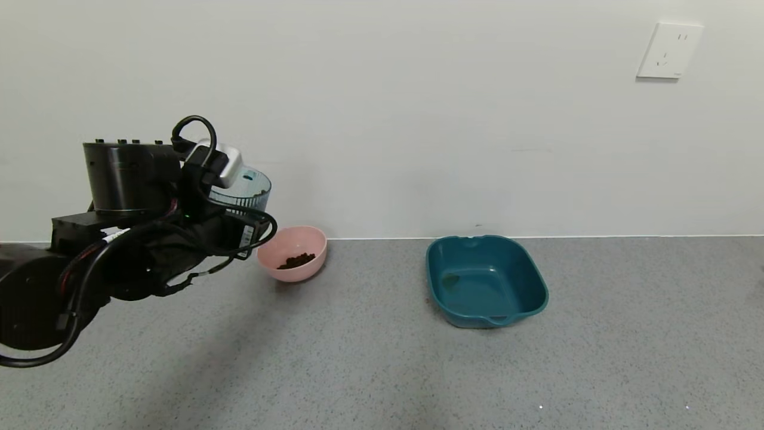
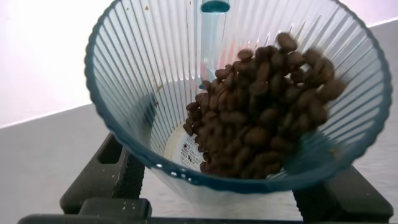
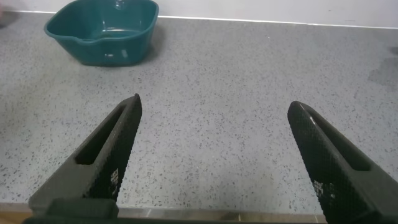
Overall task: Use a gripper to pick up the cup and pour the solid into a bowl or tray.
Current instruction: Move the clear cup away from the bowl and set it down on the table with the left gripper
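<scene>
My left gripper [image 2: 217,202] is shut on the ribbed teal-grey cup [image 1: 246,190], held in the air just left of and above the pink bowl [image 1: 311,237]. In the left wrist view the cup [image 2: 143,81] holds a heap of dark-brown pellets [image 2: 264,115] piled against one side of its wall, and black fingers [image 2: 102,180] show on both sides below it. A small clump of pellets [image 1: 296,260] lies in the bowl. In the head view the arm's wrist hides the jaws. My right gripper [image 3: 214,124] hangs open over bare grey table, holding nothing.
A dark-teal squarish tray [image 1: 539,288] stands right of the bowl on the speckled grey table [image 1: 370,358]; the right wrist view shows that tray [image 3: 106,55] farther off. A white wall with a socket [image 1: 669,51] closes the back.
</scene>
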Controlling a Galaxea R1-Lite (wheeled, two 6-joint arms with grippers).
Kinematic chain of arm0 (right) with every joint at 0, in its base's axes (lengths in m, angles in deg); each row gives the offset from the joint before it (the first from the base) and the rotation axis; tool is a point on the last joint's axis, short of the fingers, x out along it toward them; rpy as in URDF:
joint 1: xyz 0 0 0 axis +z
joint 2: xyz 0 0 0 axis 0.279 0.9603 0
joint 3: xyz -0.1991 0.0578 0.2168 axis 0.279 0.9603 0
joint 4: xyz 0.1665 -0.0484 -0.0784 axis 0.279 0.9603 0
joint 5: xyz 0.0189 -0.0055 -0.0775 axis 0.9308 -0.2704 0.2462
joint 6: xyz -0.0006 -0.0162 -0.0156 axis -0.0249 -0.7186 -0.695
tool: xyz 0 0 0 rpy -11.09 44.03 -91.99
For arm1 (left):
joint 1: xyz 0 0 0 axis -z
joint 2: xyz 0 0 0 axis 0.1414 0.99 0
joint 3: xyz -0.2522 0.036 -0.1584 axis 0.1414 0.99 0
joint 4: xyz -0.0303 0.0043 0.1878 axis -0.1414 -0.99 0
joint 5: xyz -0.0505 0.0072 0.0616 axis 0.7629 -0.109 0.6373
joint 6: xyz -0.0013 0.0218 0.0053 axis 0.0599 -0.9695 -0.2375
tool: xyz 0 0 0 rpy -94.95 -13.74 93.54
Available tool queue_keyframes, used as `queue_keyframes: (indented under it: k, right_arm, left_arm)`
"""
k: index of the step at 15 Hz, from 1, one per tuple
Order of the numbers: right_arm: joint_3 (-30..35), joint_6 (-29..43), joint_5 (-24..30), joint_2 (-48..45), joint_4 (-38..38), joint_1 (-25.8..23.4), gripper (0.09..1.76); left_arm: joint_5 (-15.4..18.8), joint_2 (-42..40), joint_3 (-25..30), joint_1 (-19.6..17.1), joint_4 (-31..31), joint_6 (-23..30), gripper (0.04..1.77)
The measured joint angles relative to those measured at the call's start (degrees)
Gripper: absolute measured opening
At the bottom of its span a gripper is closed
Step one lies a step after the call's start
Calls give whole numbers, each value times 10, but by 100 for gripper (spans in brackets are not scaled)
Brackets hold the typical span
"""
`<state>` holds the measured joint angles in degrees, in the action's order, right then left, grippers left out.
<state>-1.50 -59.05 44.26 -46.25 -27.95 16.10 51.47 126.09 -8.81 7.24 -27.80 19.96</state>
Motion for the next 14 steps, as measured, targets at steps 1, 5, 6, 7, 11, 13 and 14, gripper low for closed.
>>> queue_keyframes:
  k: [1,5,6,7,11,13,14]
  right_arm:
    - [0,0,0,0,0,0,171]
    - [0,0,0,0,0,0,171]
    - [0,0,0,0,0,0,171]
    - [0,0,0,0,0,0,171]
    - [0,0,0,0,0,0,171]
    - [0,0,0,0,0,0,171]
    - [0,0,0,0,0,0,171]
  left_arm:
    - [19,-6,7,2,0,32,131]
    - [58,-24,38,22,9,152,131]
    - [62,-26,47,26,13,168,131]
    - [68,-27,57,31,29,185,131]
    - [80,-27,119,53,144,223,131]
    - [117,-26,163,61,195,232,131]
    - [145,-26,187,63,223,233,131]
